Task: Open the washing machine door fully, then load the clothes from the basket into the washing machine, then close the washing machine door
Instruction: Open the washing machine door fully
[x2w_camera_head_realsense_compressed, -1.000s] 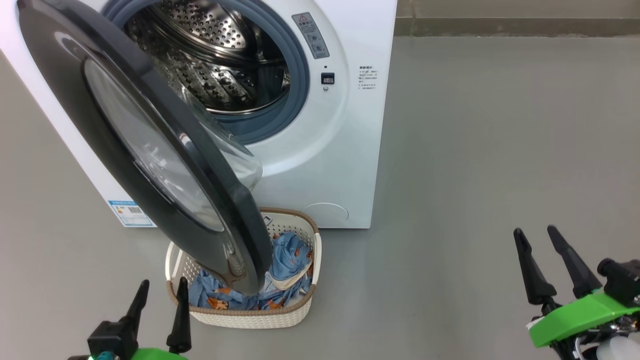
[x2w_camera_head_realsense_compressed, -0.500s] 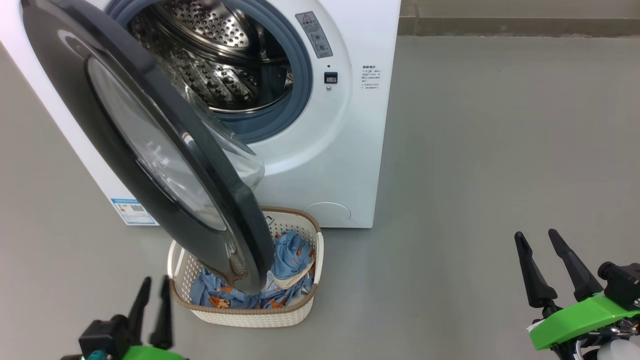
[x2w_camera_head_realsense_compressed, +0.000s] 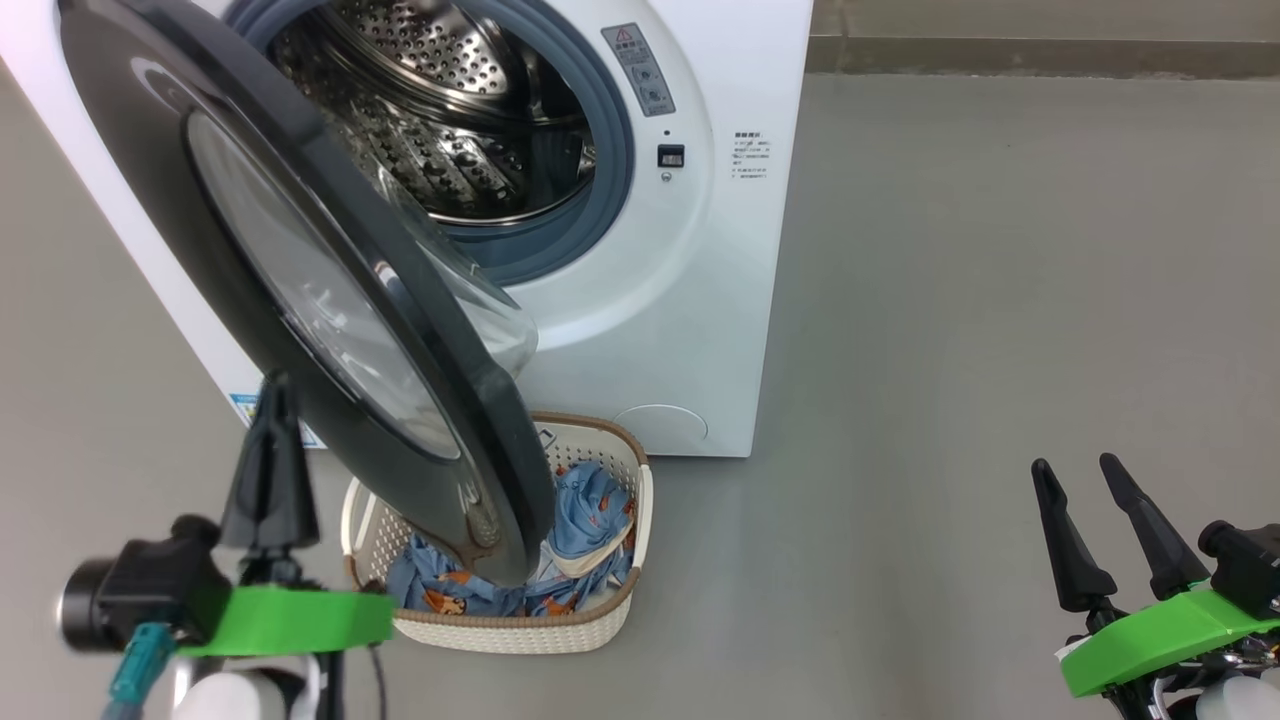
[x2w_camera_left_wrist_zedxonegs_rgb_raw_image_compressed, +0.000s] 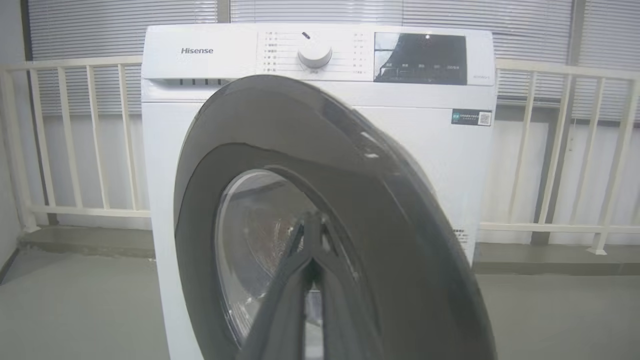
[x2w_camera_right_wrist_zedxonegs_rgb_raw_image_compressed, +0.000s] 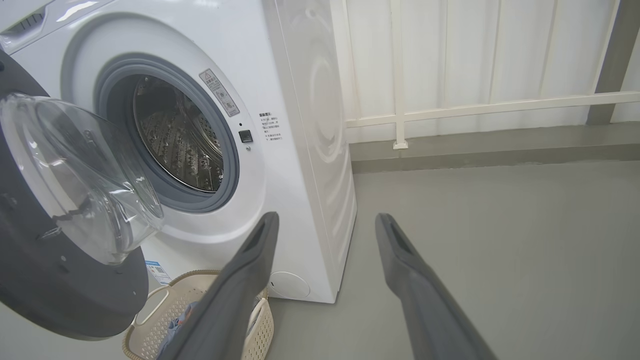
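One second back the left gripper sat low with fingers spread; by this point it had lifted at lower left, fingers pinched together on nothing, aimed at the half-open washing machine door, contact unclear. Looked like a push to swing it wide. Over at lower right the right gripper idled spread; clothes sat in the basket under the door.

Door stands part open, overhanging the basket and covering its left side; the right side is reachable from above. Drum mouth is open to approach from the right. Floor right of washer is unobstructed.
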